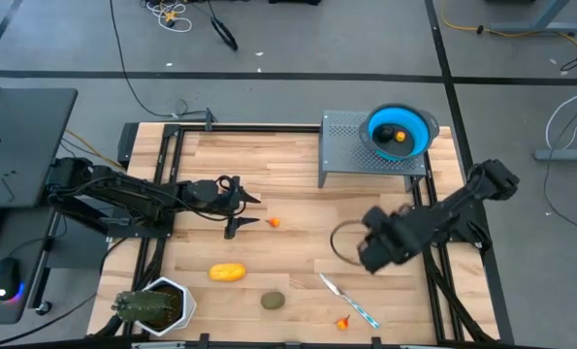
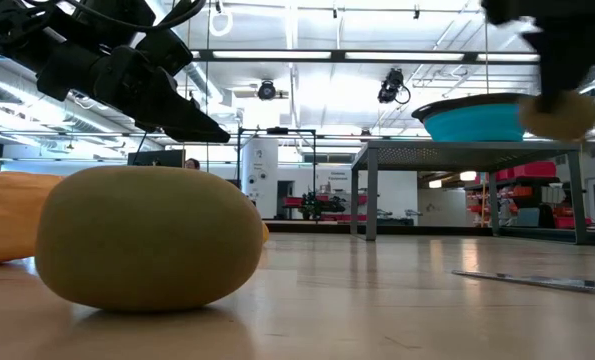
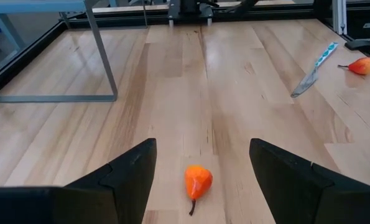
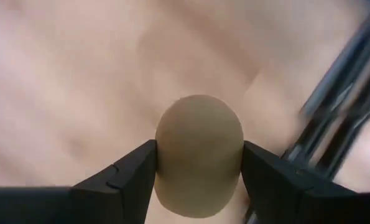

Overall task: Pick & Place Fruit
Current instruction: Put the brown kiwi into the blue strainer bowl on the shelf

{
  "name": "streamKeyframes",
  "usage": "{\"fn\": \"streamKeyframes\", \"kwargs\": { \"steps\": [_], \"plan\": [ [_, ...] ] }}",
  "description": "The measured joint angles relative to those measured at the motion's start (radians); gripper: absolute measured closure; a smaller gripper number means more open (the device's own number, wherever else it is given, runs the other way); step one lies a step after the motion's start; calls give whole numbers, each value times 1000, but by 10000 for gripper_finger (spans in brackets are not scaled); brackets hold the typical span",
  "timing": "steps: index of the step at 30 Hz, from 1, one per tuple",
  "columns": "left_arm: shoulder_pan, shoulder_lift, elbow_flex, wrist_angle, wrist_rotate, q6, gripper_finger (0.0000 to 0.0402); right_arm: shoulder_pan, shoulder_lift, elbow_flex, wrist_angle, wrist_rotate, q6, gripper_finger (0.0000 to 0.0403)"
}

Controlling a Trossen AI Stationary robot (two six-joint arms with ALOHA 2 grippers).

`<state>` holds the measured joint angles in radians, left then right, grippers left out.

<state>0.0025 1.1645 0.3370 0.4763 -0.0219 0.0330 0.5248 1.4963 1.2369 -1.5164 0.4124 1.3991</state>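
Observation:
My left gripper (image 1: 252, 212) (image 3: 200, 162) hovers open over the table's middle, its fingers just short of a tiny orange-red bit (image 3: 198, 180) (image 1: 274, 222) without touching it. My right gripper (image 1: 373, 250) (image 4: 199, 163) is shut on an olive-brown roundish fruit (image 4: 199, 146) (image 2: 563, 114), raised over the table's right part. A yellow oblong fruit (image 1: 227, 272) and a second olive-brown fruit (image 1: 272, 301) (image 2: 147, 237) lie on the table near its front edge. Another orange-red bit (image 1: 343, 323) lies beside the knife. A small orange ball (image 1: 389, 134) sits in the blue bowl. My right gripper pinches the olive-brown fruit between its two fingers (image 4: 138, 171), one on each side of its round body (image 4: 166, 149). The low view shows the fruit lifted clear, high above the tabletop at about the bowl's level.
A blue bowl (image 1: 422, 127) stands on a grey perforated stand (image 1: 341, 145) at the far right. A knife with a light-blue handle (image 1: 349, 301) lies near the front right. A spiky plant in a white pot (image 1: 152, 305) sits at the front left corner.

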Motion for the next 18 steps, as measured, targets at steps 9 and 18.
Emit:
{"fn": "streamKeyframes", "kwargs": {
  "steps": [9, 18],
  "plan": [
    [0, 0, 0, -7, 0, 4, 136, -259, -74, 23, -28, 381, -177, 177],
    [0, 0, 0, -15, -1, 24, 136, -382, -169, 96, -11, 685, -233, 177]
  ]
}}
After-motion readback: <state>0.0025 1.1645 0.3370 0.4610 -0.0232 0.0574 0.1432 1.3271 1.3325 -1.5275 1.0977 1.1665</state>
